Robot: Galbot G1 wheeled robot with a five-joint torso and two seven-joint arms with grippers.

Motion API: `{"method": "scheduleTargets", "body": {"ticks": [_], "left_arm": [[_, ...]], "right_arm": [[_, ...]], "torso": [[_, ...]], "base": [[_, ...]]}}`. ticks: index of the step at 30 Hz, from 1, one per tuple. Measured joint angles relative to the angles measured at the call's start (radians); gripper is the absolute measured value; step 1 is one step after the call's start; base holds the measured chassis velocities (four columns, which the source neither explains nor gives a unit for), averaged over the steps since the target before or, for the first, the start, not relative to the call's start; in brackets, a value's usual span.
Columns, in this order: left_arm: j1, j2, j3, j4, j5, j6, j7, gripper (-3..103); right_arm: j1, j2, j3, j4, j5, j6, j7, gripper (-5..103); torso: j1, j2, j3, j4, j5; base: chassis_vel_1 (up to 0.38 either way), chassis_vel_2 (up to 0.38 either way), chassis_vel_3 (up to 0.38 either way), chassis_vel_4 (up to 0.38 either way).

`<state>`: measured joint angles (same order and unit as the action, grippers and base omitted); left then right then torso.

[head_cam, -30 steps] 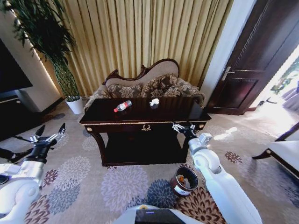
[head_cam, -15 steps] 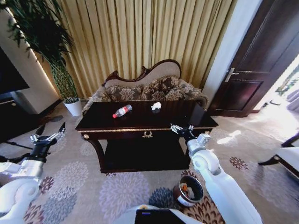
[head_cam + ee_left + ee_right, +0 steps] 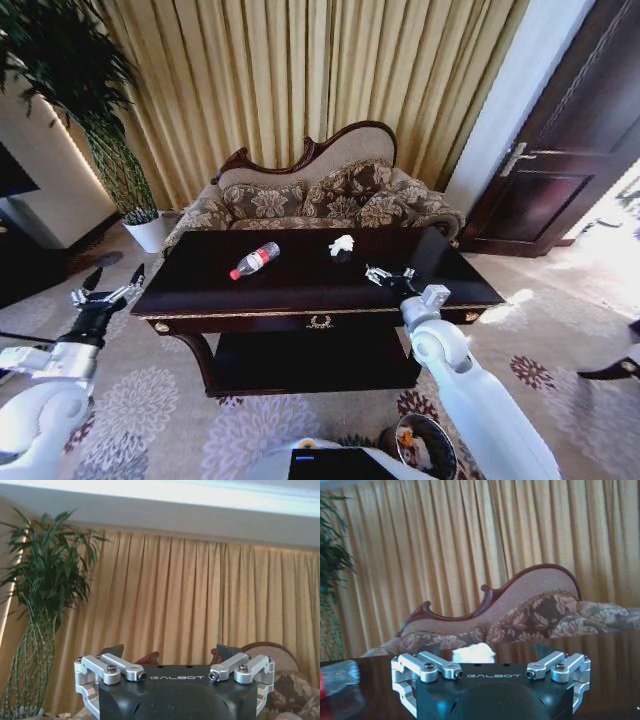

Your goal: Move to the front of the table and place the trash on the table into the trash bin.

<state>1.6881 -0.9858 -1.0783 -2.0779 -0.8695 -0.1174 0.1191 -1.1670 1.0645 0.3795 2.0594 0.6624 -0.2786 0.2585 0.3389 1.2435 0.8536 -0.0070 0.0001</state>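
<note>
**A:** What's the biggest thing ahead?

**B:** The dark glossy surface (image 3: 300,290) with gold trim, filling the middle of the head view. A patterned sofa (image 3: 320,195) stands just behind it at 12 o'clock, against gold curtains (image 3: 300,70). A tall plant (image 3: 70,90) sits at 10 o'clock.

**A:** And the bin?

**B:** The bin (image 3: 425,448) is on the carpet at about 5 o'clock, near the picture's lower edge, just beside the right arm, with scraps inside it.

**A:** Where's the trash?

**B:** The bottle (image 3: 254,260) lies on its side on the surface, at 11 o'clock from the gold emblem. The crumpled paper (image 3: 342,244) lies at 1 o'clock from that emblem, well apart from the bottle.

**A:** The arms?

**B:** The right end effector (image 3: 385,276) hovers over the surface, at 5 o'clock from the paper, fingers spread and holding nothing. The left end effector (image 3: 104,295) hangs over the carpet at 9 o'clock of the surface, also spread wide and empty.
</note>
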Motion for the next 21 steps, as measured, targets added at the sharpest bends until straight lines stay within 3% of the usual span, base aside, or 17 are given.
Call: {"method": "scheduleTargets", "body": {"ticks": [13, 16, 21], "left_arm": [[0.008, -0.014, -0.002, -0.025, 0.002, 0.012, -0.016, 100], [0.012, -0.037, 0.011, -0.048, 0.029, 0.022, -0.035, 100], [0.028, -0.043, 0.006, -0.053, 0.037, 0.023, -0.037, 100]], "right_arm": [[0.270, -0.042, -0.148, -0.179, 0.092, -0.075, 0.018, 100], [0.441, -0.009, -0.303, -0.318, 0.123, -0.119, 0.055, 100], [0.577, 0.027, -0.405, -0.442, 0.123, -0.136, 0.062, 100]], "torso": [[0.003, -0.001, 0.001, 0.0001, 0.0001], [0.001, -0.001, 0.001, 0.0001, 0.0001], [0.002, -0.001, 0.001, 0.0001, 0.0001]], "base": [[0.020, -0.013, -0.017, 0.018], [0.000, 0.000, 0.000, 0.000], [0.000, 0.000, 0.000, 0.000]]}}
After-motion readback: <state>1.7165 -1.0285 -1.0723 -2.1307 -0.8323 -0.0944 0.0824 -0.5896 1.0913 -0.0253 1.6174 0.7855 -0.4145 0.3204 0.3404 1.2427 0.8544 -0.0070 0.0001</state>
